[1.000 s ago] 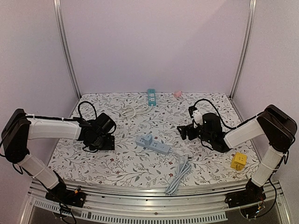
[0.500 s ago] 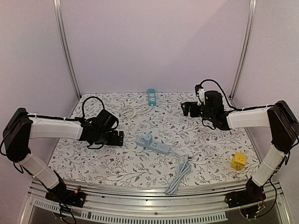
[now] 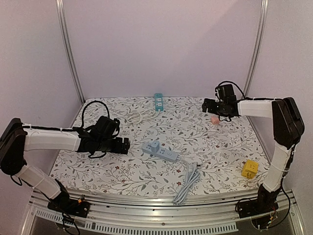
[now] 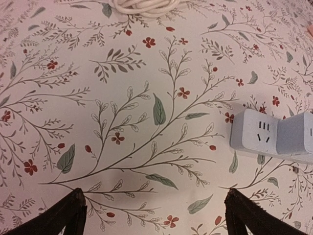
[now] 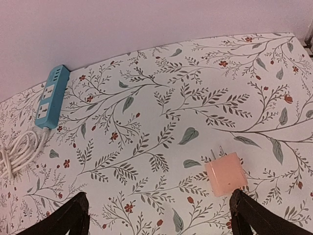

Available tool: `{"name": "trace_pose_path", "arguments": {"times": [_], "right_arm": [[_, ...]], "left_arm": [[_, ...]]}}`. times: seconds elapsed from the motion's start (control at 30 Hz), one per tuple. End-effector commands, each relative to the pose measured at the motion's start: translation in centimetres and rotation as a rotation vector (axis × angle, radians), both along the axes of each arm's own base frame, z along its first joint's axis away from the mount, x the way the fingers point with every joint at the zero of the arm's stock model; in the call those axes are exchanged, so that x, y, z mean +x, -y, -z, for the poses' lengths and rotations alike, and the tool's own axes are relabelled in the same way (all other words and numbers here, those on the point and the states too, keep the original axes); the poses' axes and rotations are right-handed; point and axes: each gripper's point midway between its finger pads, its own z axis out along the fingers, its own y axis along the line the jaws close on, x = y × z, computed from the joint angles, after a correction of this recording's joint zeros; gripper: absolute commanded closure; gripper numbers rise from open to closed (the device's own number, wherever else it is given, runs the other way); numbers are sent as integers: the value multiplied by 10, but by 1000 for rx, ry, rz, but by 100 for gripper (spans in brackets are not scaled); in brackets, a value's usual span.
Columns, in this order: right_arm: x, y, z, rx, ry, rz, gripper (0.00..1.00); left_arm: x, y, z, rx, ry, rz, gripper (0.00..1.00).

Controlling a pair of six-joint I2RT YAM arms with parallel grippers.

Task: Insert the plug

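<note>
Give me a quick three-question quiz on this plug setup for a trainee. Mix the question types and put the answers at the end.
1. True or false: the right gripper is clamped on the pink plug.
2. Which lies nearest the left gripper? A: the teal power strip. B: the grey power strip. C: the coiled white cable.
3. Fill in: the yellow cube adapter sits on the robot's ____ side of the table.

Key: 1 false, the right gripper is open and the pink plug lies on the table; 2 B; 3 right.
</note>
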Motion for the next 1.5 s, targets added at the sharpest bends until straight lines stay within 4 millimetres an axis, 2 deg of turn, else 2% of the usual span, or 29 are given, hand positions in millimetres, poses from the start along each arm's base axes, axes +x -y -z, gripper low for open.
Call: {"name": "trace_pose_path", "arguments": {"times": [0.0,0.17,0.27,0.43,0.53,0.7,0.77,1.0,1.2,1.3,1.37,1.47], "right_arm": [[-8,26,33,24,-164,73,1],[4,31,40,-30,-207,53,1],[6,35,58,-67,-287,4,1],[7,55,89,-149,-387,10,1],[6,62,101,-184,-419,14,1],[5,66,110,-232,-431,-4,2],[8,64,114,-233,-432,-21,7],[13,65,134,-266,-465,-42,13],[19,71,136,-302,-459,-33,22],[20,70,137,-305,-459,-38,31],[20,71,137,-307,-460,-42,43],[20,70,137,-304,-459,-46,51]], "left_arm": [[-3,13,-4,-47,24,58,2],[-4,18,-4,-76,27,77,2],[-6,20,-3,-86,23,88,3],[-8,20,-5,-92,28,96,3],[-8,18,-6,-85,37,92,3],[-7,17,-7,-79,41,87,3],[-7,17,-6,-77,40,89,3],[-6,17,-3,-62,33,90,3],[-4,18,1,-46,22,93,4],[-3,17,2,-36,23,90,4],[-2,18,3,-32,20,91,4],[-1,17,4,-23,19,89,4]]}}
